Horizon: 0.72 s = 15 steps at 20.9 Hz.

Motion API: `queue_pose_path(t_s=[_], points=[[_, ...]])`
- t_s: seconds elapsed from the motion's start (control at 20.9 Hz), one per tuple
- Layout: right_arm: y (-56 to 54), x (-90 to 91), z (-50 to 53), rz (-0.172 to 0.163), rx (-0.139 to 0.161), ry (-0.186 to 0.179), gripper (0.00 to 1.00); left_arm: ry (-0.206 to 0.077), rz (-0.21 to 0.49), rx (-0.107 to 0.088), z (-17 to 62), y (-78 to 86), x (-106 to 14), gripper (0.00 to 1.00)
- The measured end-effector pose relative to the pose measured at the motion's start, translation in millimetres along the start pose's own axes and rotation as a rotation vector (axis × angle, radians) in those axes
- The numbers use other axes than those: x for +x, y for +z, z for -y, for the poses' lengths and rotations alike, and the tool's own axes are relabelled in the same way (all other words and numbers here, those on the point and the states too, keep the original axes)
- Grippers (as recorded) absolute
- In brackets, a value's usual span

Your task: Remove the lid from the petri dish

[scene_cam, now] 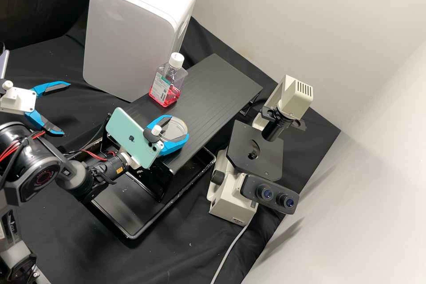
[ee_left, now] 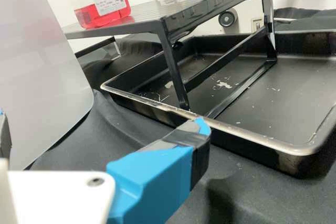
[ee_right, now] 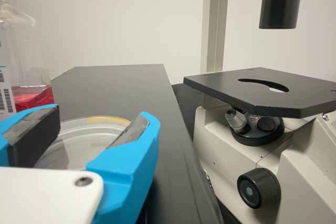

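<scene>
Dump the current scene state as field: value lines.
petri dish: on the black shelf, at its end nearest the arms
lid: appears on the dish
right gripper: at the dish, contact unclear
left gripper: open, empty, off to the side of the shelf
flask: upright on the shelf beyond the dish, holds red liquid
tray: under the shelf
microscope: beside the shelf

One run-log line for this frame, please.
right gripper: around petri dish on shelf, grip unclear | lid: on | left gripper: open, over bench
</scene>
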Motion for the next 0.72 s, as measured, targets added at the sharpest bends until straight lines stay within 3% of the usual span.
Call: queue_pose_path(t_s=[0.05, 0.1, 0.24, 0.43, 0.72], points=[[0.0, 0.0, 0.0, 0.000, 0.000, 0.000, 0.00, 0.000, 0.000, 0.000, 0.0, 0.0, 0.0, 1.00], [0.0, 0.0, 0.0, 0.000, 0.000, 0.000, 1.00, 0.000, 0.000, 0.000, 0.0, 0.0, 0.0, 1.00], [0.0, 0.0, 0.0, 0.000, 0.000, 0.000, 1.00, 0.000, 0.000, 0.000, 0.0, 0.0, 0.0, 1.00], [0.0, 0.0, 0.0, 0.000, -0.023, 0.000, 1.00, 0.000, 0.000, 0.000, 0.0, 0.0, 0.0, 1.00], [0.0, 0.0, 0.0, 0.000, -0.023, 0.000, 1.00, 0.000, 0.000, 0.000, 0.0, 0.0, 0.0, 1.00]])
